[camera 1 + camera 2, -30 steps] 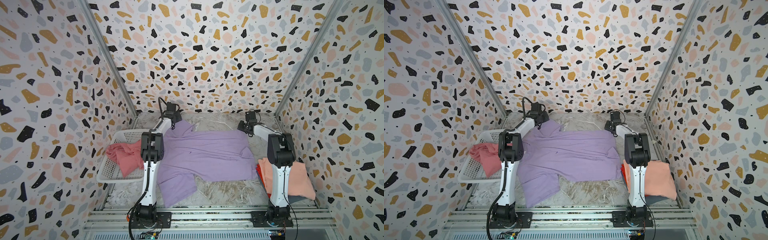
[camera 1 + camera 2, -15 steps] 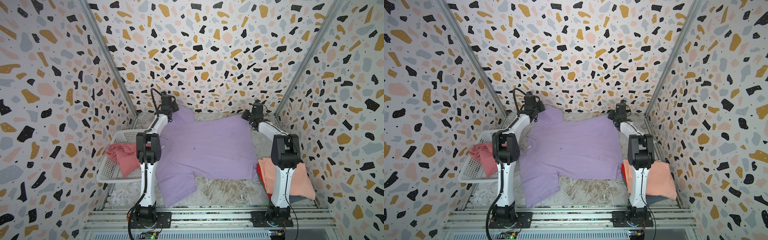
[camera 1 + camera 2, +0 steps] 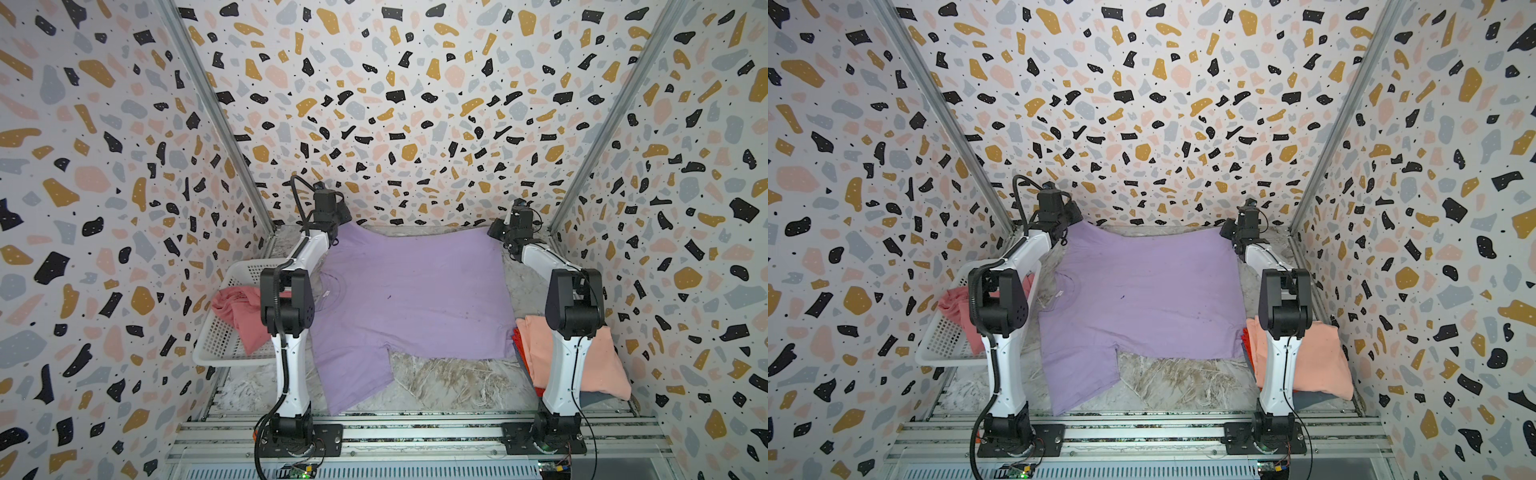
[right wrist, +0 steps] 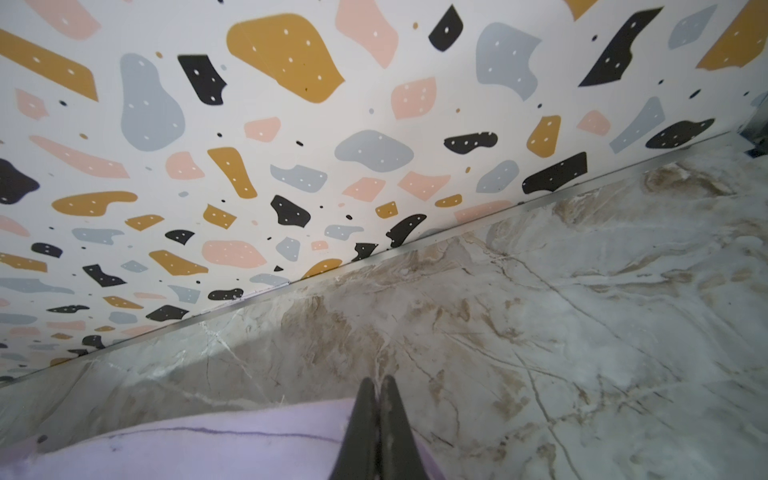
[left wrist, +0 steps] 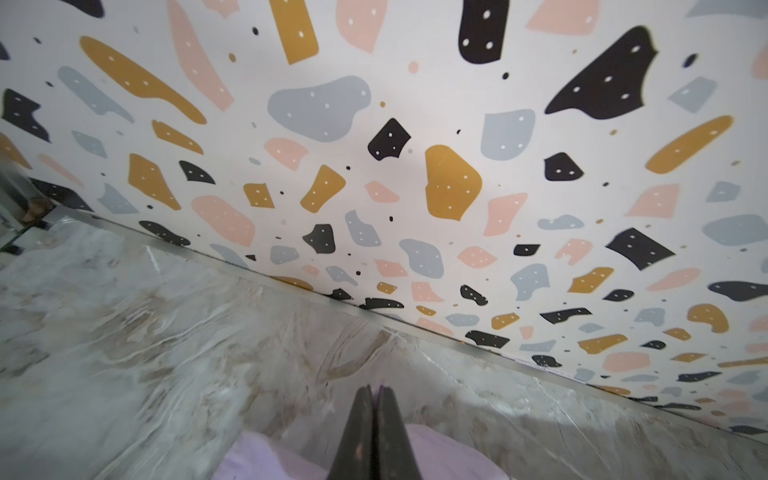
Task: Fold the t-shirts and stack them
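Red t-shirt (image 3: pixel 516 338) mostly hidden under peach t-shirt (image 3: pixel 611 365) (only edge shows); lilac t-shirt (image 5: pixel 257 461) cropped, wrist views.

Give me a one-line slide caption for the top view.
Left gripper and right gripper pinch the far corners of the lilac t-shirt, between basket and folded peach t-shirt.

Matt lilac cloth t-shirt (image 3: pixel 415 299) (soft, creased), glossy marbled tabletop (image 3: pixel 449 378), perforated white plastic basket (image 3: pixel 216 345)
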Robot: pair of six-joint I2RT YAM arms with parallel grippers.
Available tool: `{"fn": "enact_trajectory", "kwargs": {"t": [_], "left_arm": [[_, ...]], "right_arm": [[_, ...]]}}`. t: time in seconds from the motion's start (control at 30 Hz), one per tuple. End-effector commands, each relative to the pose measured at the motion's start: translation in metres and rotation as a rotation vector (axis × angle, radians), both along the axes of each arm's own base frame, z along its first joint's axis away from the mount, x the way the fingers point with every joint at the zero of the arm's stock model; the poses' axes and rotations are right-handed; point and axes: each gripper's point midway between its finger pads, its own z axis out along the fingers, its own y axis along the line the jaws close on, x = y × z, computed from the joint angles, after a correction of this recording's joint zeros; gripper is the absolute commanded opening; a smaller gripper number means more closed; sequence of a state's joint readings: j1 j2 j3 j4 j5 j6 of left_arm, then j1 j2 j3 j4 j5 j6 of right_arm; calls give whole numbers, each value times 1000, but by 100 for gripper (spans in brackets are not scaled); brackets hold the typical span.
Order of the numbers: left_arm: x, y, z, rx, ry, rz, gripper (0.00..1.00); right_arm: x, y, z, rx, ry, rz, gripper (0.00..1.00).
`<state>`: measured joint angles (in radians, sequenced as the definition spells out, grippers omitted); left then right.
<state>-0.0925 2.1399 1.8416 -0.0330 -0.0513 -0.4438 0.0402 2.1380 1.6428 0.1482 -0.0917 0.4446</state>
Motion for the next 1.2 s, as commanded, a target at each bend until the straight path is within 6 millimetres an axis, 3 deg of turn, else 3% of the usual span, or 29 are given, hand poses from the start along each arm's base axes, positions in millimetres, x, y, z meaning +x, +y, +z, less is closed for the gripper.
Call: {"fn": "enact_trajectory", "kwargs": {"t": [0.0,0.4,0.6,0.8,1.03,1.17], "left_arm": [[-20,9,44,21,-100,22,0],[-126,25,-2,55,35,123,0],[-172,33,-29,67,112,176,0],[-196,21,-54,49,162,156,0],[-208,17,-77,51,216,172,0],[-208,16,-77,44,218,171,0]], "right_arm": [[-12,1,55,-7,-110,53,0],[-72,3,37,-37,-58,105,0],[-108,5,-10,-44,57,139,0],[-119,0,-53,-43,146,123,0],[-113,4,-65,-15,168,138,0],[-120,8,-69,-12,185,163,0]]}}
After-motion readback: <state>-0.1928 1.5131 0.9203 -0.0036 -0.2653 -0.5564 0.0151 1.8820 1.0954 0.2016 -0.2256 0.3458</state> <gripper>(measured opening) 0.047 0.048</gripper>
